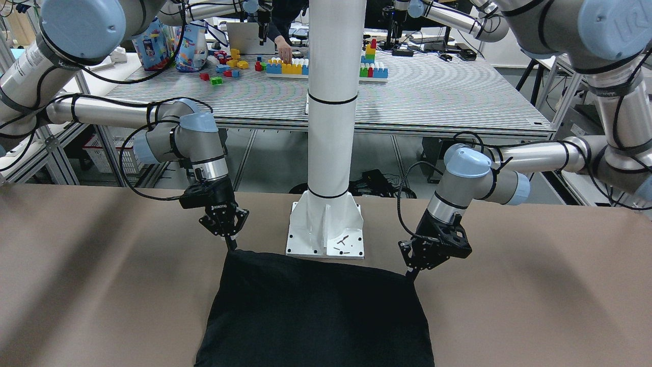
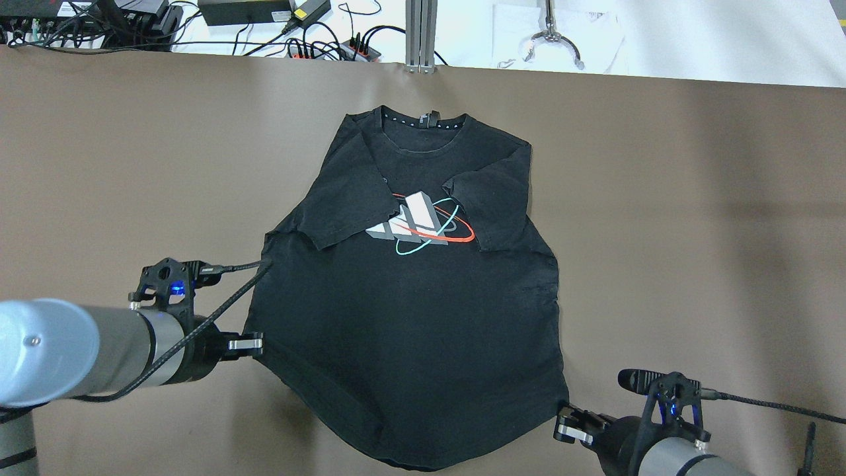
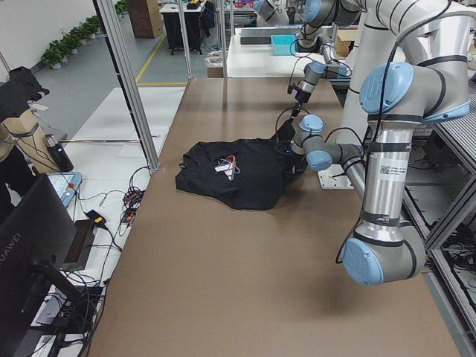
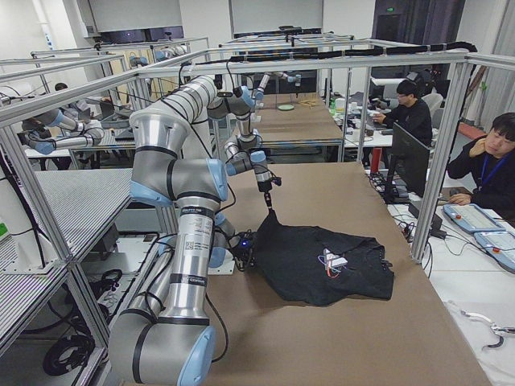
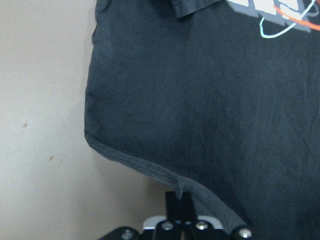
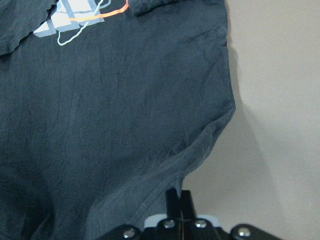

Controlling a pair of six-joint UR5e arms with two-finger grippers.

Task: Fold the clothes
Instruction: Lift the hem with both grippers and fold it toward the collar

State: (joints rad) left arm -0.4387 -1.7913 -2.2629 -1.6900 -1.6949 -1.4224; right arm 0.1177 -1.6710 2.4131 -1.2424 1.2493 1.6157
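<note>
Two end effectors held one black T-shirt (image 2: pixel 410 317) by its hem, in front of the white pillar (image 1: pixel 333 127).
The black T-shirt was print-up, its collar end on the brown desk (image 2: pixel 694 231), its raised hem nearest the pillar's base plate (image 1: pixel 305 239) and its collar (image 2: pixel 426 125) farthest from it. Both sleeves (image 2: pixel 344 192) were folded in over the chest logo (image 2: pixel 416 225). The left end effector (image 2: pixel 254 344), off to one side of the pillar, was pinched narrow on the hem corner there. The right end effector (image 2: pixel 565 423), on the pillar's other side, was clamped the same way on the opposite corner. Between the two corners the hem bowed toward the pillar, and each gripped corner was drawn to a point.
</note>
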